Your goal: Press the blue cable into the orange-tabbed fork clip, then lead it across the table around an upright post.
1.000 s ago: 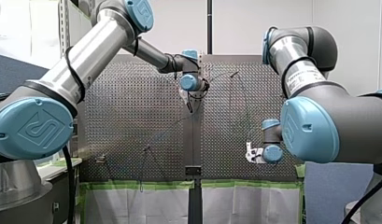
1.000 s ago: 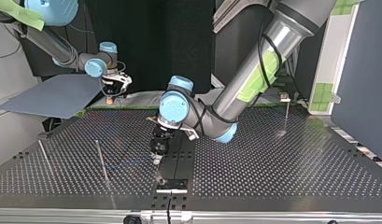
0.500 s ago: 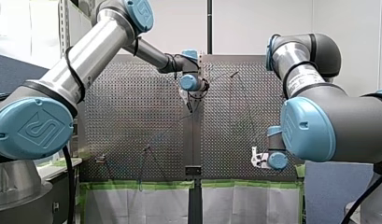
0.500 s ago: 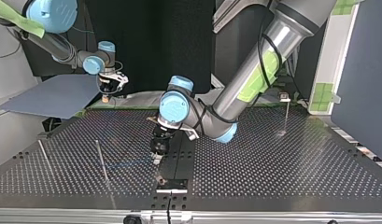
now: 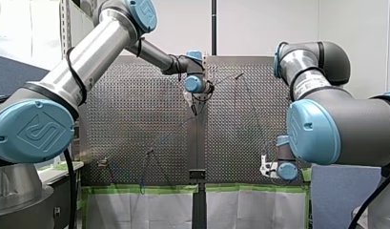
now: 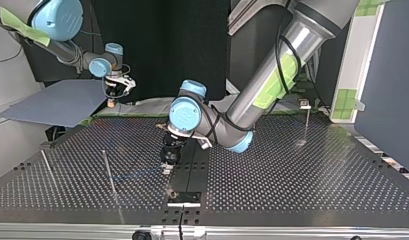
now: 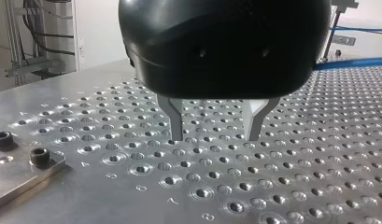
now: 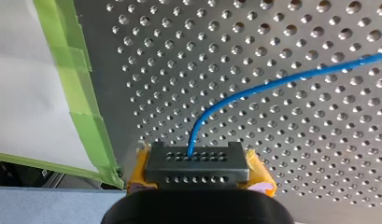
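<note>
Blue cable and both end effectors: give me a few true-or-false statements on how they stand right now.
1. My right end effector is shut on the blue cable. True.
2. My left end effector grips the cable too. False: it is open, with nothing between its fingers.
3. My right end effector is close to the green tape along the table's edge. True.
4. My left end effector hangs off the table. False: it is over the perforated table.
</note>
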